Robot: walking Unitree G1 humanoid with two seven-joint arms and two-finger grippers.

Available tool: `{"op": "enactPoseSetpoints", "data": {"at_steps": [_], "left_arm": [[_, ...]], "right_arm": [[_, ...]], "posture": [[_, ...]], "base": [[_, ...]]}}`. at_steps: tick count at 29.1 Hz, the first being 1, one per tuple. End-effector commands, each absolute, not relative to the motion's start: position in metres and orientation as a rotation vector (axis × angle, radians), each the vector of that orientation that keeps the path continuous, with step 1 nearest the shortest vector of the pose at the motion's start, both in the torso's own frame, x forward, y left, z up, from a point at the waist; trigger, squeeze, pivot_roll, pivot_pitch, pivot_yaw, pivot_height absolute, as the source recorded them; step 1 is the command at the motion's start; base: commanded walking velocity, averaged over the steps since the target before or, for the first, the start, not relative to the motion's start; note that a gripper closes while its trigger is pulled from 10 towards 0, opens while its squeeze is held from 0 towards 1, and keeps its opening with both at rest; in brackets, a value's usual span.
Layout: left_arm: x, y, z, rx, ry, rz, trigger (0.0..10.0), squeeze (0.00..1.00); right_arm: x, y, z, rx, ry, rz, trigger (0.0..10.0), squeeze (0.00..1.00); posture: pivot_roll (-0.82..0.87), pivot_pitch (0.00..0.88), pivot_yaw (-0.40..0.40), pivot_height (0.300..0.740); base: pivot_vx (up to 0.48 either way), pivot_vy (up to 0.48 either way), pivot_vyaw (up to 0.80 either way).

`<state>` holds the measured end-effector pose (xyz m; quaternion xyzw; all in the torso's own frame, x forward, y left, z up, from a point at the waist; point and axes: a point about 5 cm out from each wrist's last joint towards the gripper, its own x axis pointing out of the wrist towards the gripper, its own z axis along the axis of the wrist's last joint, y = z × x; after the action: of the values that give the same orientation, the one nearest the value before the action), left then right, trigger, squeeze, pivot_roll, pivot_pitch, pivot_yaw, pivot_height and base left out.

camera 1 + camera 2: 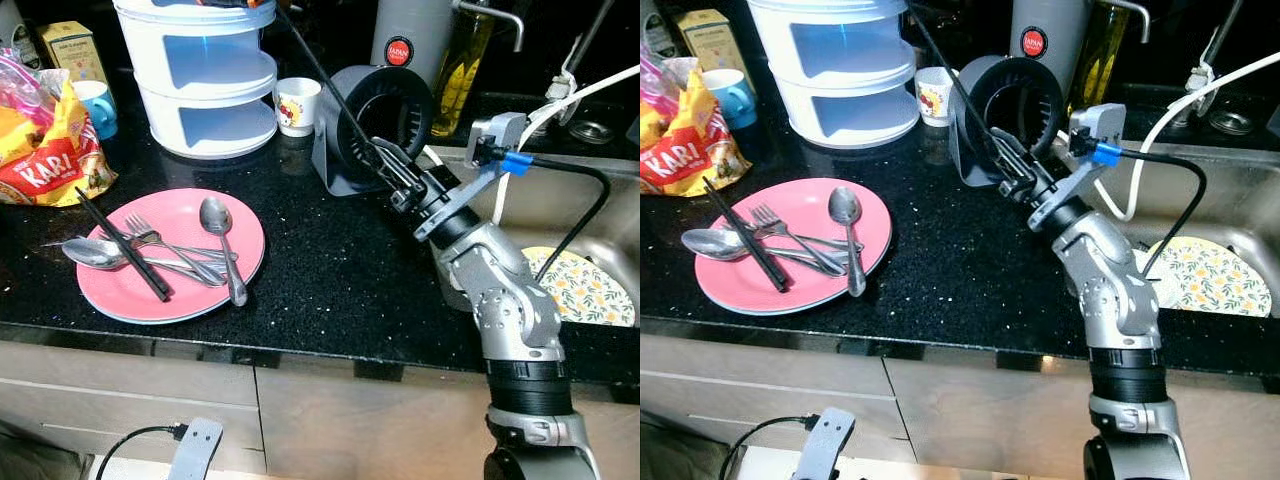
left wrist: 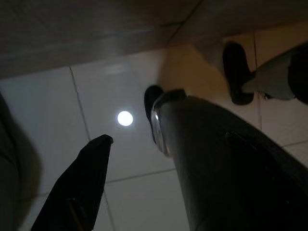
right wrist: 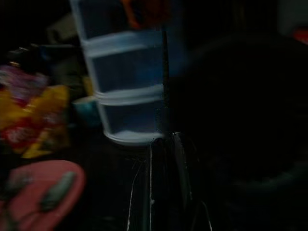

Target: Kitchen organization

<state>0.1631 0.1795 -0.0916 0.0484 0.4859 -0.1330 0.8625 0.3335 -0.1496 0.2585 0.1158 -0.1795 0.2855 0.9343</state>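
Counter count: one pink plate carrying two spoons, one fork, at least one more metal utensil and black chopsticks. The near spoon lies on the plate's right side, bowl toward the back of the counter, handle toward the front edge, tip past the rim. The second spoon lies crosswise, bowl at the plate's left. The plate chopsticks run diagonally, far-left to near-right, over the fork and second spoon. Another chopstick is clamped in the right gripper, fingers pinched on its lower end; its long axis slants up and to the robot's left, away from the robot, free tip near the white three-tier container. The right gripper is over the black counter, just in front of the black round holder, near the sink. One paper cup between container and holder; one blue mug and one snack bag at the left. One floral plate in the sink. Left gripper hangs over tiled floor, fingers apart, nothing between them.
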Motion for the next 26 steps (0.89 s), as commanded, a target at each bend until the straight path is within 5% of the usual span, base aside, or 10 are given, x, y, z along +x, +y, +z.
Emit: {"op": "enactPoseSetpoints", "data": {"at_steps": [1, 8, 26], "left_arm": [[0.155, 0.181, -0.095, 0.101, 1.055, -0.285, 10.0, 0.00], [0.152, 0.183, -0.096, 0.099, 1.066, -0.281, 10.0, 0.00], [0.144, 0.187, -0.099, 0.118, 1.104, -0.265, 10.0, 0.00]], "right_arm": [[0.337, -0.159, 0.260, 0.227, -0.372, 0.530, 10.0, 0.00], [0.338, -0.163, 0.258, 0.222, -0.360, 0.498, 10.0, 0.00], [0.336, -0.166, 0.264, 0.290, -0.414, 0.514, 10.0, 0.00]], "posture": [[0.05, 0.095, -0.025, 0.740], [0.04, 0.096, -0.024, 0.740], [0.05, 0.100, -0.018, 0.740]], "base": [[0.000, -0.424, 0.00], [0.000, -0.425, 0.00], [0.000, -0.034, 0.00]]}}
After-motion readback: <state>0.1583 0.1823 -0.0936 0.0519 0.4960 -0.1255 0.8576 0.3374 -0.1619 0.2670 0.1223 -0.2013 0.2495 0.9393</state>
